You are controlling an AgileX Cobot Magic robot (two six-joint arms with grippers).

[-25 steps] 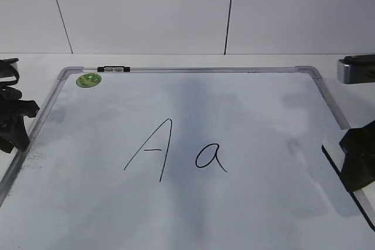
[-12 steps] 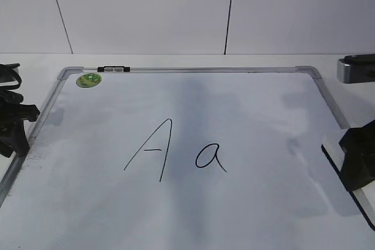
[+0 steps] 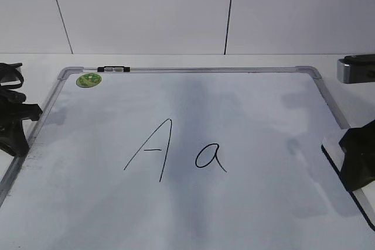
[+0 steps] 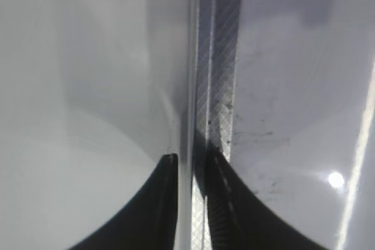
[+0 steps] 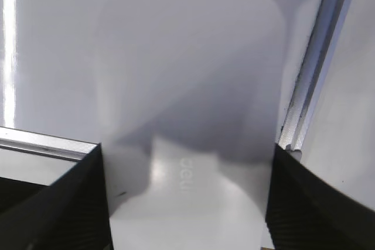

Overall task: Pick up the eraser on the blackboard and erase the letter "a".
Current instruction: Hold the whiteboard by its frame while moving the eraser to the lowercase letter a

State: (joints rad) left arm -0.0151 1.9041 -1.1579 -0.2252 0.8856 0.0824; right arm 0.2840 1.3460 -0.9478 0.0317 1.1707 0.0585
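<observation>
The blackboard (image 3: 246,115) is a white dry-erase board with a grey frame and a green sticker (image 3: 89,79). A capital "A" (image 3: 151,150) and the letter "a" (image 3: 210,157) are written near its middle. The eraser (image 3: 333,143), white with a dark underside, sits at the board's right edge. In the right wrist view the eraser (image 5: 187,209) fills the space between the jaws. My right gripper (image 3: 357,156) (image 5: 186,150) is shut on its two sides. My left gripper (image 3: 17,139) (image 4: 190,159) is shut and empty over the board's left frame (image 4: 214,57).
The grey and black camera housing on my right arm is above the board's right side. A small black and silver clip (image 3: 113,69) sits on the board's top frame. The white table and wall surround the board.
My left gripper has shifted slightly down along the board's left frame. The right gripper and eraser have hardly moved. The letters are unchanged.
</observation>
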